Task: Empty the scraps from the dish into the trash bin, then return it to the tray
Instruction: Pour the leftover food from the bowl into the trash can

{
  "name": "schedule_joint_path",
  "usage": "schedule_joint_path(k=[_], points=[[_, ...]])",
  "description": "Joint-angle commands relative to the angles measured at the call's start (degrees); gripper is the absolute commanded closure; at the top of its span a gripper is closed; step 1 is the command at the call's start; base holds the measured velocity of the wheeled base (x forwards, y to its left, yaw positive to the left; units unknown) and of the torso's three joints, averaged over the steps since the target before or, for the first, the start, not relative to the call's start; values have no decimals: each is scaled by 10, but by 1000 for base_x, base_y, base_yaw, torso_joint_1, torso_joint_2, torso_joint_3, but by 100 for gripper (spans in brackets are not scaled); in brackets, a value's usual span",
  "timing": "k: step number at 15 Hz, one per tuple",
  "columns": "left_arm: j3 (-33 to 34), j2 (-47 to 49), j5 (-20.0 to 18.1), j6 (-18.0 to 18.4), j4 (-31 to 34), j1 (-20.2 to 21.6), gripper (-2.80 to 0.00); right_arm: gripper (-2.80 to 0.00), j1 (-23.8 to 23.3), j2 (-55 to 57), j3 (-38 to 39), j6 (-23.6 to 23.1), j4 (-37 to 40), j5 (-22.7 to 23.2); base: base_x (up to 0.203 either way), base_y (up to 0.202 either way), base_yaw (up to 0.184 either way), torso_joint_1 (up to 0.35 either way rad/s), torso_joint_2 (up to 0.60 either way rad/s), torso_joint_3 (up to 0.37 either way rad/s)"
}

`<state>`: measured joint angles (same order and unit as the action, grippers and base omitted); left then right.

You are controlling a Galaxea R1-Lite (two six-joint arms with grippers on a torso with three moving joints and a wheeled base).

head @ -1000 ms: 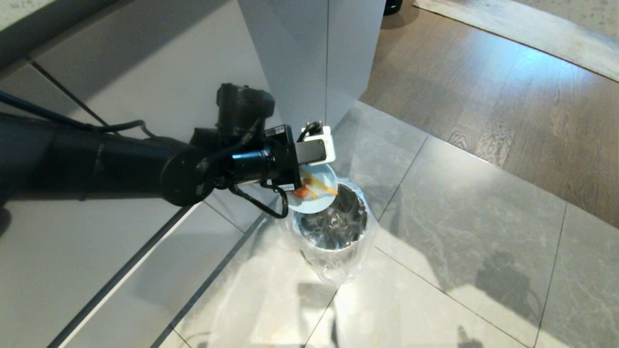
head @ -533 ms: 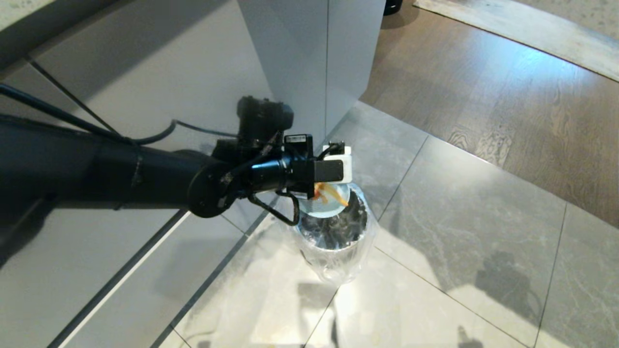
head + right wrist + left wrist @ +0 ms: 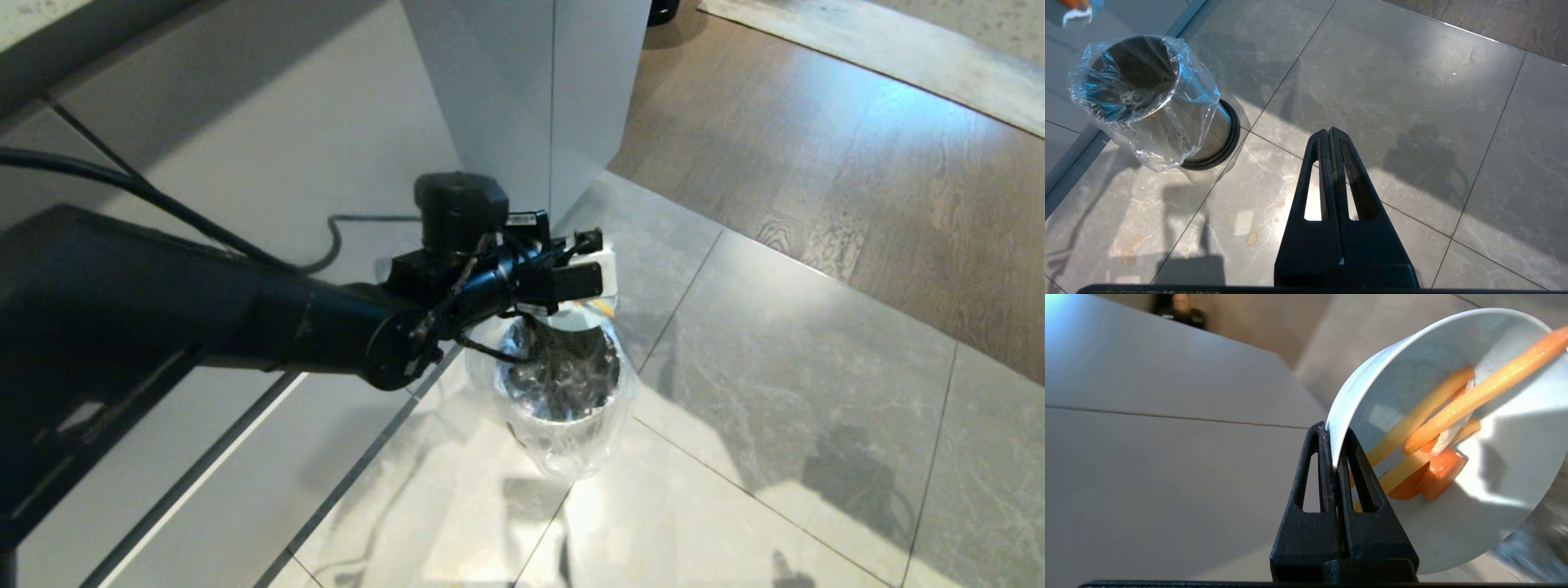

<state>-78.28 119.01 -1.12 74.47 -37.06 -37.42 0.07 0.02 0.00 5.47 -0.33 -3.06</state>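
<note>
left gripper [image 3: 1336, 457] jaws clenched on the rim of the dish [image 3: 1457, 457]: one finger outside the wall, one inside, rim edge pinched right at the tips. dish tipped steeply on edge toward the trash bin, open face turned toward the jaws and the left wrist camera

scraps [image 3: 1437, 428] lie inside the dish, just past the inner finger: a few yellow-orange sticks crossing each other plus an orange chunk under them. longest stick reaches the far rim; its tip is cut off by the frame edge in the left wrist view

head view: left gripper [image 3: 571, 286] hangs at the far edge of the bin mouth, wrist and camera housing covering most of the dish [image 3: 589, 314]; only a sliver of its pale rim and a bit of yellow show beyond the jaws. can't tell from there how close the dish edge is to the liner

bin stands on the tiled floor [image 3: 775, 367], tight against the white cabinet [image 3: 269, 139] on the arm's side; open floor on the far side of the jaws and toward the wood flooring [image 3: 816, 147]

right gripper [image 3: 1331, 163] jaws pressed together, holding nothing, parked above bare tile well apart from the trash bin [image 3: 1147, 106]; bin's black base ring and crinkled liner clear there, bin interior dark, contents hard to make out

tray not in any view
</note>
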Motion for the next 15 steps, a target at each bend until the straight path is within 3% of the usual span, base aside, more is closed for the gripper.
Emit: schedule_joint_path(k=[1, 5, 10, 15], points=[[17, 8, -2, 3, -57, -3, 0, 0, 0, 1, 0, 1, 0, 0, 0, 0, 0, 0, 0, 0], [75, 7, -4, -11, -162, -4, 0, 0, 0, 0, 0, 1, 0, 0, 0, 0, 0, 0, 0, 0], [88, 18, -7, -53, -232, 0, 0, 0, 0, 0, 0, 0, 0, 0, 0, 0, 0, 0, 0, 0], [91, 29, -7, -54, -320, 6, 0, 0, 0, 0, 0, 0, 0, 0, 0, 0, 0, 0, 0, 0]])
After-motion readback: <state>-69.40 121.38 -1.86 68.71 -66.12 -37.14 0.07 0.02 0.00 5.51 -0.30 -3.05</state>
